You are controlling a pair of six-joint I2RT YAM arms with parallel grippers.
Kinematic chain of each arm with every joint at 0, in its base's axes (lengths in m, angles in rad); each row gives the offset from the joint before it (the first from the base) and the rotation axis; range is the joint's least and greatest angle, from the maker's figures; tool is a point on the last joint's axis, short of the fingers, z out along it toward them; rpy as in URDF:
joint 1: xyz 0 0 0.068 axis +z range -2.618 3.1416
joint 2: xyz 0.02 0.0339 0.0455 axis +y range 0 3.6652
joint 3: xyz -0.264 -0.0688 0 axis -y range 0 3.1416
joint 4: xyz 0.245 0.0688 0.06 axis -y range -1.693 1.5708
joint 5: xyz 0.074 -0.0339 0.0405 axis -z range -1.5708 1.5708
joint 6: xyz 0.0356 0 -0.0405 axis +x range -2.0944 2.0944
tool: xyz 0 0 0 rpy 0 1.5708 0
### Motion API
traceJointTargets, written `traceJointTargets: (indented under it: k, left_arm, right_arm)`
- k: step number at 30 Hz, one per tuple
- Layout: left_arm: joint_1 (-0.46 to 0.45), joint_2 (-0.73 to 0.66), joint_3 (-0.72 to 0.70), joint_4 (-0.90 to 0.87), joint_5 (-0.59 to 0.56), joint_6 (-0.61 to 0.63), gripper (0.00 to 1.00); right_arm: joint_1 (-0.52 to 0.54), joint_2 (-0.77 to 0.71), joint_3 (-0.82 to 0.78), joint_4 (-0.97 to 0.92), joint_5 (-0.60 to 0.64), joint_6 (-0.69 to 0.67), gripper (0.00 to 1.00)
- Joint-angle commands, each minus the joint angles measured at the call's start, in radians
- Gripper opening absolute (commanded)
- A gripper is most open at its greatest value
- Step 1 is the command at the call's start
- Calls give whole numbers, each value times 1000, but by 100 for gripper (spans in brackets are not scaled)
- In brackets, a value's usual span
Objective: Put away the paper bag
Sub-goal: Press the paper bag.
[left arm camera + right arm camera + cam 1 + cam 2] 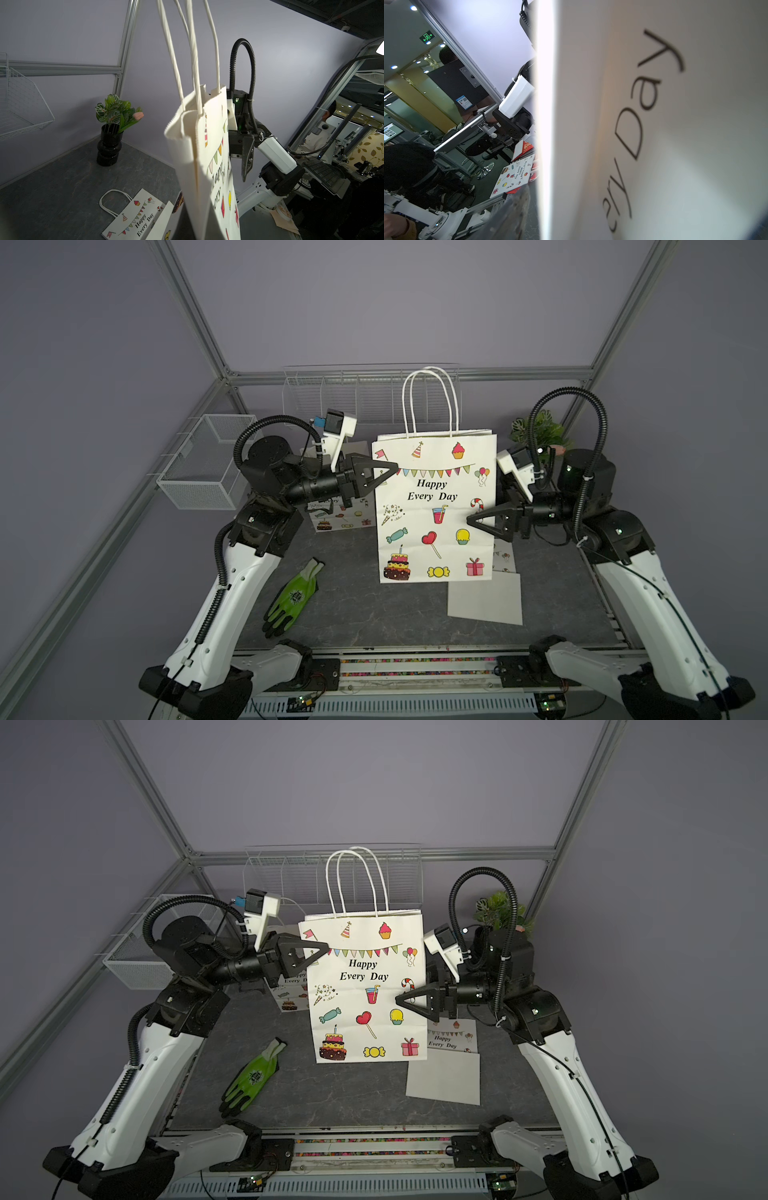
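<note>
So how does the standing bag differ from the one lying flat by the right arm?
The upright bag stands with its mouth open; the flat bag lies folded on the table. The upright bag's handles rise; the flat bag's loop lies on the surface. Both are white with the same party print.

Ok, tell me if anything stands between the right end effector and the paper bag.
Nothing visible does. The right end effector sits right at the right edge of the upright paper bag, with no object between them. The left end effector grips the opposite edge.
</note>
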Motion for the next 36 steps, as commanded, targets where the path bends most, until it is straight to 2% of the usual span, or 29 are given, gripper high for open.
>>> traceJointTargets:
  k: [1, 6, 13, 19, 21, 23, 24, 26, 29, 36]
  left_arm:
    - [7, -7, 10, 51, -20, -22, 0]
    - [8, -8, 8, 58, -16, -27, 0]
    - [13, -11, 1, 60, -12, -25, 0]
    - [24, -29, -16, 56, -11, -27, 0]
    - [29, -36, -25, 51, -10, -24, 10]
    - [31, -43, -35, 45, -5, -21, 26]
    - [32, -45, -39, 45, -4, -20, 36]
    - [32, -51, -50, 43, 9, -21, 70]
    - [31, -67, -72, 32, 19, -18, 100]
    - [30, -131, -189, 91, 43, -85, 100]
  right_arm:
    - [7, -11, -23, -5, -9, 1, 64]
    - [8, -19, -54, 57, -24, 45, 49]
    - [8, -33, -55, 61, -12, 50, 23]
    - [6, -39, -44, 59, 10, 63, 10]
    - [4, -42, -45, 60, 14, 65, 7]
    - [-1, -45, -44, 64, 17, 75, 7]
    - [-2, -45, -44, 69, 16, 81, 7]
    - [-9, -48, -47, 92, 1, 102, 7]
    - [-16, -51, -49, 131, -27, 133, 7]
    - [-46, -19, -22, 241, -113, 216, 7]
